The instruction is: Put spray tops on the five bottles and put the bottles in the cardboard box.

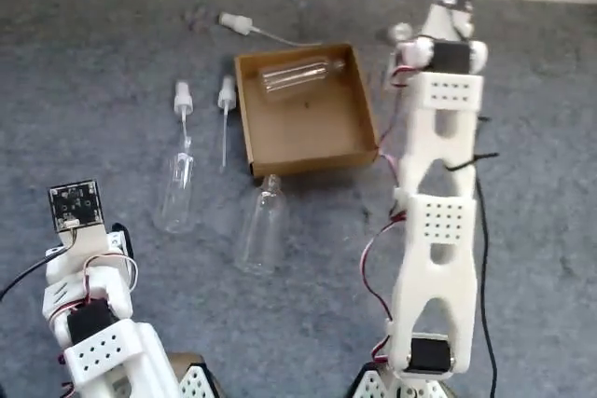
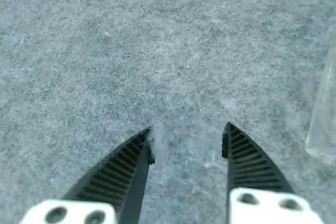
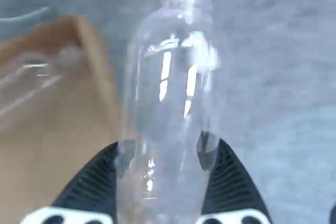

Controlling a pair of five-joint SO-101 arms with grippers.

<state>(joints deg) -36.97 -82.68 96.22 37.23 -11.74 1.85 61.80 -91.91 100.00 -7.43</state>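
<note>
Bottle (image 3: 168,77) rests in right pincer (image 3: 161,145) beside box (image 3: 97,72)

A grey, carpet-like worktop (image 1: 84,53) is recorded. On it are laid a shallow cardboard box (image 1: 312,163), a capless bottle (image 1: 260,226) just beside the box's near wall, and a second bottle (image 1: 176,188). Loose spray tops (image 1: 227,93) are noted near them.

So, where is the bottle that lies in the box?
High view: the bottle lies on its side in the box's far half, near the back wall.
</note>
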